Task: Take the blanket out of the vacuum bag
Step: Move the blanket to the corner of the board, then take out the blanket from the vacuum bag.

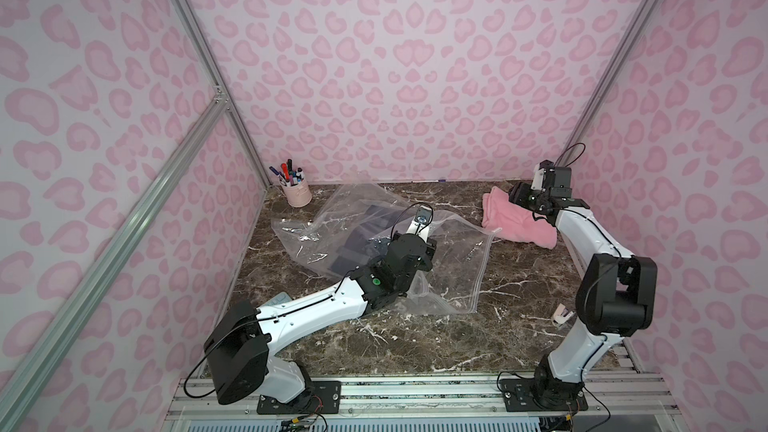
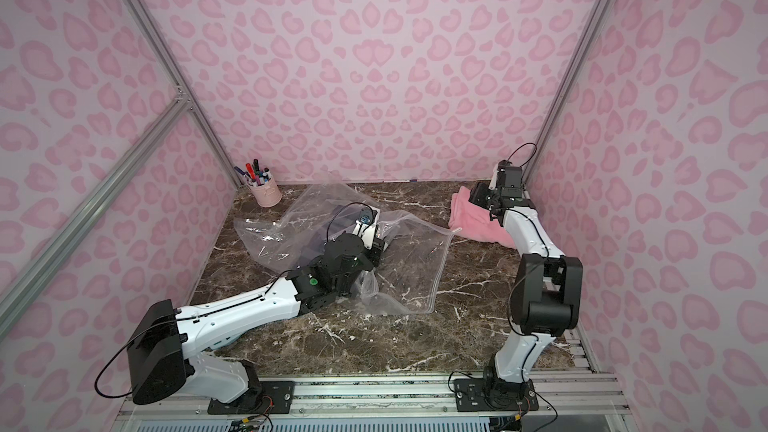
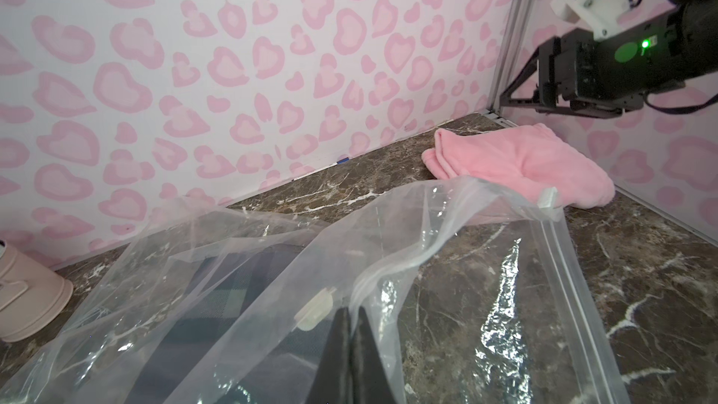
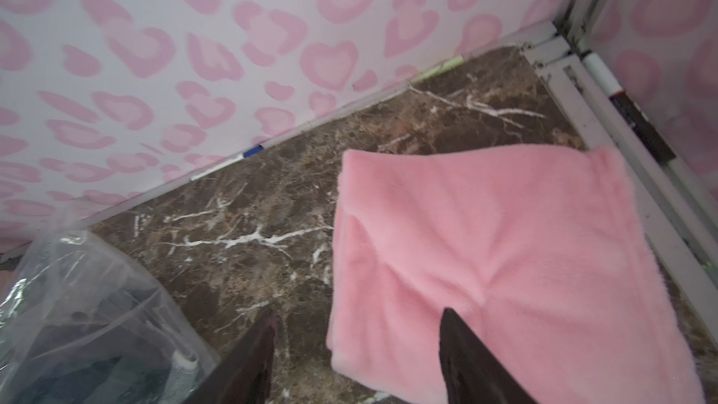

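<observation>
Left jaws: closed, pinching a raised fold of the vacuum bag film. Right jaws: open and holding nothing, one finger above the bare bench, the other above the near edge of the pink blanket. The blanket lies folded on the bench in the far right corner, fully outside the bag and just beside its zip edge. The bag lies crumpled mid-bench with a dark checked cloth inside. A pen cup stands in the far left corner.

- You've got the vacuum bag on the table, centre-left.
- Your blanket lies outside it, far right, just beside.
- The pen cup sits far left, in the corner.
</observation>
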Available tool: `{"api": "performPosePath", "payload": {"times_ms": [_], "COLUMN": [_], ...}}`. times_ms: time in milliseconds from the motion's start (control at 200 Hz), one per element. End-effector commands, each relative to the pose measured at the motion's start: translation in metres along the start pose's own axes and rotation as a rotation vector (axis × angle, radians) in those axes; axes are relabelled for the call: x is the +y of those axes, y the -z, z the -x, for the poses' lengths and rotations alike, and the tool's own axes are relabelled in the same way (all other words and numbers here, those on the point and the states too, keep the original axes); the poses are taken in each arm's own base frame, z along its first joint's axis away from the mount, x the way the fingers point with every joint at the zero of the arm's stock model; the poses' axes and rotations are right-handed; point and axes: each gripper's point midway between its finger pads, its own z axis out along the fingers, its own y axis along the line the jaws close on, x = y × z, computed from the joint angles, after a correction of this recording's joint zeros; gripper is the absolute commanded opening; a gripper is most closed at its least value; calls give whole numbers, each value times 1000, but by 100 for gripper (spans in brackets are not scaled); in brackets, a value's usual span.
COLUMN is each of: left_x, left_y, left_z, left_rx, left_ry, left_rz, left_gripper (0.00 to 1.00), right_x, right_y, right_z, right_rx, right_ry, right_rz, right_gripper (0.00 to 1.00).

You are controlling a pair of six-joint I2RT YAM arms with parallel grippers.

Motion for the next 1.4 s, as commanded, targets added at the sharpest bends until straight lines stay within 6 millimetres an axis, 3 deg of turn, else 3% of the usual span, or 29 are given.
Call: {"api": "performPosePath", "payload": {"times_ms": [0,245,465,610,795,905,1085,1300,1395], "left_x": [-9,-2,3,3,4,4,6,6,4], "left_y": [5,18,23,22,22,21,21,22,24], "left_z": [17,27,19,14,21,23,25,31,37], "left_rx": [-40,-59,-47,-35,-56,-60,-71,-92,-102], "left_ry": [0,-57,-69,-57,-46,-49,-52,-51,-46], "left_rz": [-65,-69,-63,-59,-51,-49,-34,-38,-52], "left_gripper": [4,4,4,4,4,4,4,4,4], "right_x": [17,69,74,71,79,89,111,171,191], "right_y": [28,102,144,177,214,218,209,199,184], "right_z": [-7,-74,-140,-152,-160,-176,-203,-212,-216], "right_rx": [-40,-106,-81,-89,-98,-58,6,65,104], "right_ry": [23,68,-17,-60,-131,-187,-205,-111,-86], "right_rz": [59,197,277,305,401,474,518,583,585], "right_gripper": [67,67,69,72,78,79,79,81,81]}}
